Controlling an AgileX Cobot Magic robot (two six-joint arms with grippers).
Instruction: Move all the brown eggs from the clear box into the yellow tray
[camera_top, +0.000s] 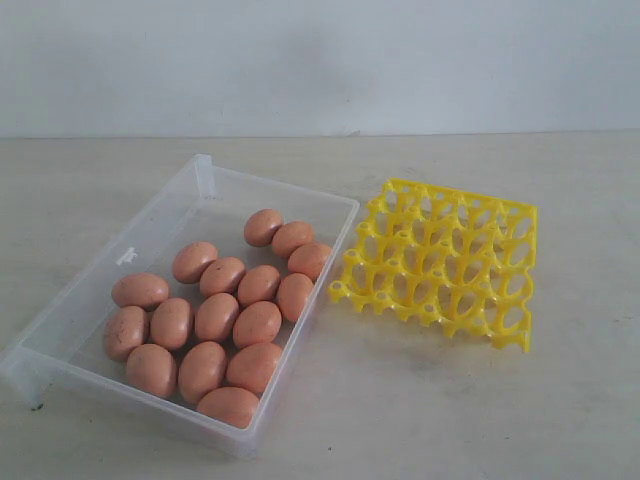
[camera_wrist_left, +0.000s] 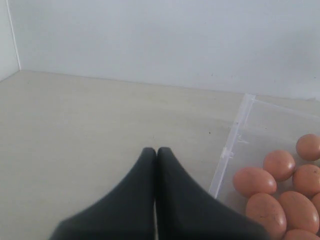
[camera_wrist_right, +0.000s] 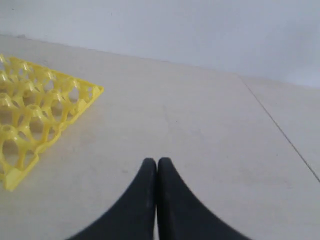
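Several brown eggs lie clustered in the clear box on the left of the exterior view. The yellow tray stands beside the box on the right, with all its cups bare. Neither arm shows in the exterior view. In the left wrist view my left gripper is shut with nothing in it, over bare table beside the clear box's wall, a few brown eggs just beyond. My right gripper is shut and holds nothing, over bare table beside the yellow tray.
A pale wall rises behind the beige table. A thin seam crosses the tabletop in the right wrist view.
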